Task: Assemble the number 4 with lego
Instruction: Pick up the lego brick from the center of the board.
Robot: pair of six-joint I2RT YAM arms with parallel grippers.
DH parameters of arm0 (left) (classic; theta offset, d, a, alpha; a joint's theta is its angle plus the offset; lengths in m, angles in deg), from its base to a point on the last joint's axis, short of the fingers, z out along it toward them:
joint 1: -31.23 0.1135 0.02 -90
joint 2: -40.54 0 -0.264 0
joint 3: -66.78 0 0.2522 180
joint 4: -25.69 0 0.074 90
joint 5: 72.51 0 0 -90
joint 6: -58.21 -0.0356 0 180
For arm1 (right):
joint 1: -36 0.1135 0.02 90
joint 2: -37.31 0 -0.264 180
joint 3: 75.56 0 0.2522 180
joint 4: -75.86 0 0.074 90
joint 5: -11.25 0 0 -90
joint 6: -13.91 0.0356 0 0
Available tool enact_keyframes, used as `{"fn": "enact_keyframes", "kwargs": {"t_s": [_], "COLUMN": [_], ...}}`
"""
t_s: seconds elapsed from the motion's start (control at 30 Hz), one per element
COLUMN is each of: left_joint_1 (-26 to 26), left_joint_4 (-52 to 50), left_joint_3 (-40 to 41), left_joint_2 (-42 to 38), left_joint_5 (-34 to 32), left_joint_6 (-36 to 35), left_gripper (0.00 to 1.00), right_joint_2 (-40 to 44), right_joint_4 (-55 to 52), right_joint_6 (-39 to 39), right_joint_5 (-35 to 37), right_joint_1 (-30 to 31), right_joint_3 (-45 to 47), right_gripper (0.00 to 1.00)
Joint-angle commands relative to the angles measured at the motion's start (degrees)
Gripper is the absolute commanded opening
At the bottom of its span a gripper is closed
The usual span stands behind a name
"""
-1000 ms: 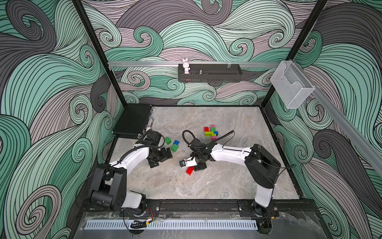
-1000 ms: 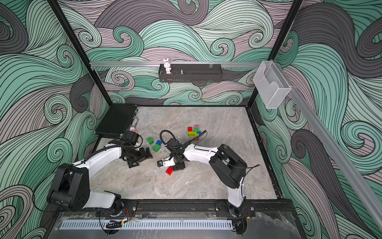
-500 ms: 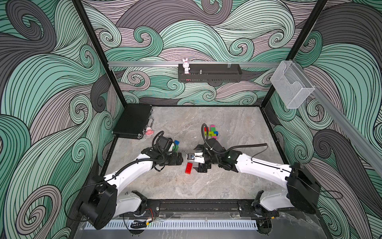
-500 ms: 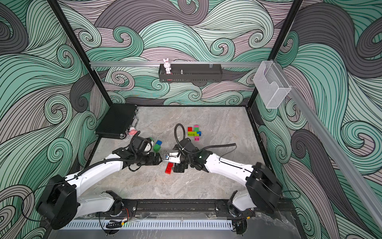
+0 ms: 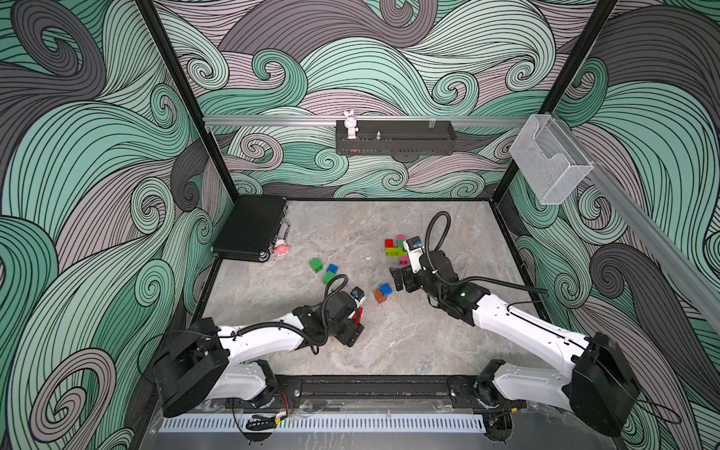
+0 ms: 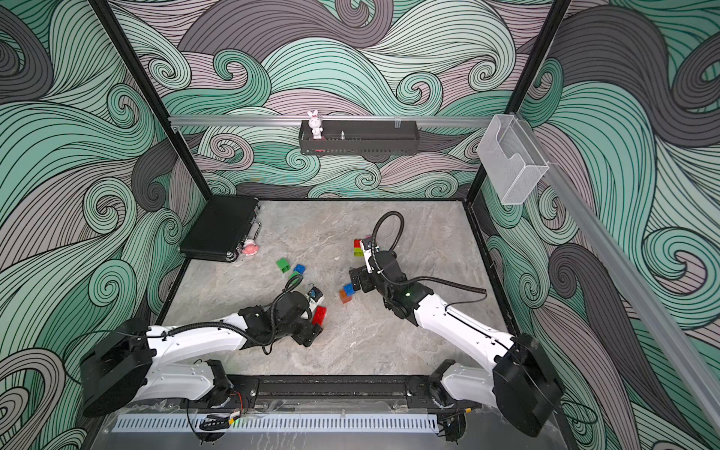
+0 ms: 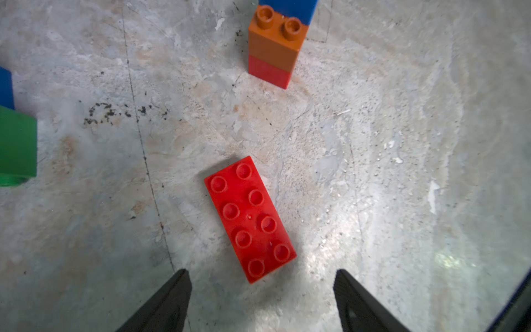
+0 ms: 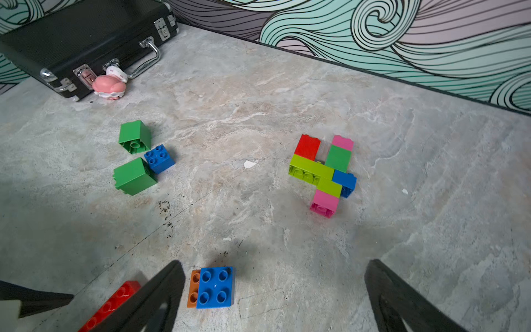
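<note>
Red is what sits nearest your left end effector (image 7: 260, 271): a red eight-stud brick (image 7: 250, 220) lies flat on the marbled surface (image 7: 388, 143), studs up and skewed to the fingers. Its near end is just ahead of the two dark fingertips. The jaws stand apart with nothing between them, so that end effector is open and holds nothing.

Your right end effector (image 8: 275, 262) is spread wide and is just as empty. In its wrist view a small brick stack (image 8: 215, 286) shows between the fingers, close to one of them. A blue four-stud brick is on top and an orange one pokes out at its side. The left wrist view shows the orange brick seated on a red one, with the blue behind it. In both top views this stack stands on the surface just beside the right end effector and apart from the red brick.

Farther back lies the joined cluster (image 8: 321, 172) of red, pink, dark green, lime and blue bricks. Well apart from it, two loose dark green bricks (image 8: 133, 176) bracket a small blue brick (image 8: 159, 158). A black case (image 8: 71, 37) sits in the far corner with a pink toy (image 8: 109, 84) against its latches.
</note>
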Motion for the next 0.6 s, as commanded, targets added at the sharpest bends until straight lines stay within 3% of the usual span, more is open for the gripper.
{"fn": "enact_keyframes", "kwargs": {"t_s": [0.0,0.27,0.43,0.57], "left_joint_1": [-1.58,-2.17,-2.15,-2.16], "left_joint_4": [1.51,1.27,1.36,1.66], "left_joint_3": [-2.72,-6.07,-5.83,-3.71], "left_joint_2": [4.26,13.14,14.64,13.01], "left_joint_5": [-4.10,-5.12,-5.10,-5.70], "left_joint_6": [-2.60,-2.73,-3.22,-3.05], "left_gripper": [0.77,0.67,0.53,0.55], "right_joint_2": [1.83,4.09,4.90,5.12], "right_joint_4": [-1.17,-1.47,-1.42,-1.35], "right_joint_6": [4.18,3.16,3.16,2.76], "right_joint_5": [2.29,3.95,5.61,6.81], "right_joint_1": [-0.17,-0.43,-0.48,-0.70], "right_joint_3": [1.21,2.32,2.49,2.60], "right_gripper": [0.99,0.99,0.99,0.99]}}
